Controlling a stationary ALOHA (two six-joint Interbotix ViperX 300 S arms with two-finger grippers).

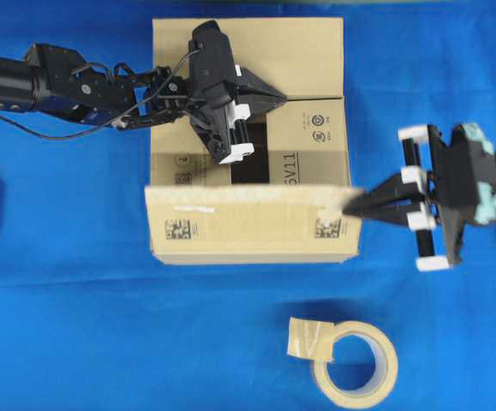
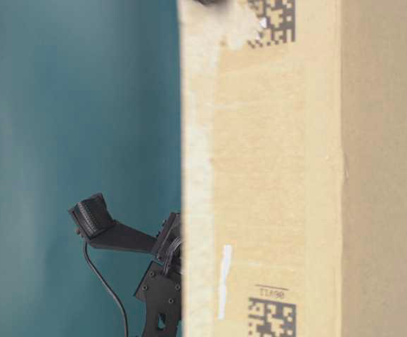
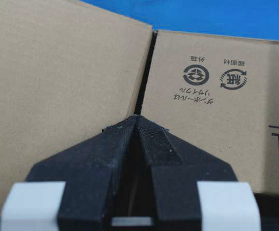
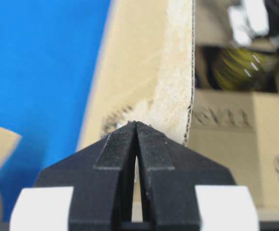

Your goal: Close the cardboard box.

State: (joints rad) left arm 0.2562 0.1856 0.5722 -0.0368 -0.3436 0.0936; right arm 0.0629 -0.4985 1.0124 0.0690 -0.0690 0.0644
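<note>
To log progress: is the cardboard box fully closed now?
No. The cardboard box shows a dark gap between flaps, and its near flap stands raised.

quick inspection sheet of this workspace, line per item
surface: blue cloth over the table.
job's things: cardboard box, far flap open, near flap raised, dark gap showing.
clutter: tape roll in front of the box.
grippers: left gripper shut, tips on the folded flaps' seam; right gripper shut, tips at the near flap's right end.
cables: black cable along the left arm.
surroundings: teal backdrop.
</note>
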